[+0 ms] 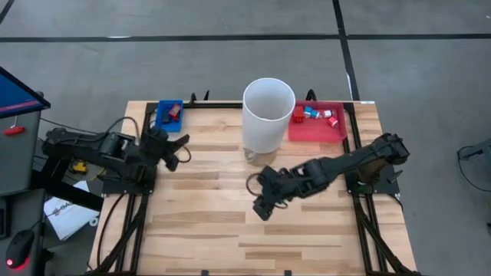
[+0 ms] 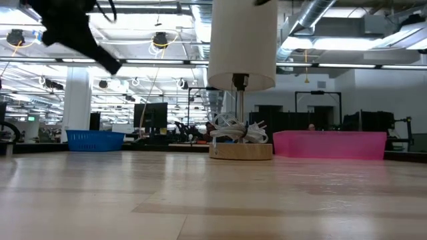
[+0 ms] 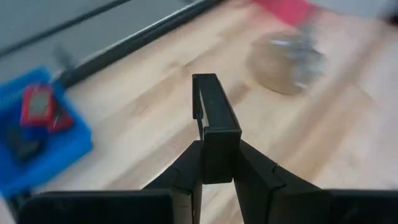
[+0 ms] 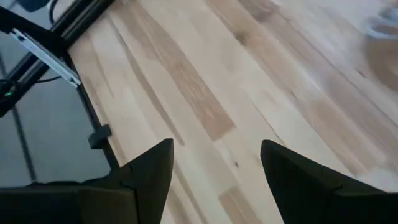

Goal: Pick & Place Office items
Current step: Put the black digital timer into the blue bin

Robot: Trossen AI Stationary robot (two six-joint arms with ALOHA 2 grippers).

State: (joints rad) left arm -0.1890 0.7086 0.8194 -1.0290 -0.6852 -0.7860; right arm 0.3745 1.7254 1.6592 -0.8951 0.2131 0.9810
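The right tool (image 1: pixel 265 201) is hovering over bare tabletop (image 1: pixel 222 230) near its middle, fingers spread wide, holding nothing, arm stretched low and inward. The left tool (image 1: pixel 175 144) is raised and closed on a dark item beside the blue tray (image 1: pixel 163 107), arm folded back. The other items (image 1: pixel 314 115) are lying sorted in the 2 far trays, red (image 1: pixel 314 132) and blue, flanking the cylinder (image 1: pixel 268 113); sorting looks nearly finished.

The small flat red and dark rectangular office pieces (image 1: pixel 170 113) lie loose in the shallow blue tray (image 1: pixel 162 106), just beside the left claw (image 1: pixel 178 143) and well apart from the right claw (image 1: pixel 265 195). The tiny red and blue-white cube-like bits (image 1: pixel 315 115) lie scattered in the shallow red tray (image 1: pixel 307 132), near the right claw, beyond it.
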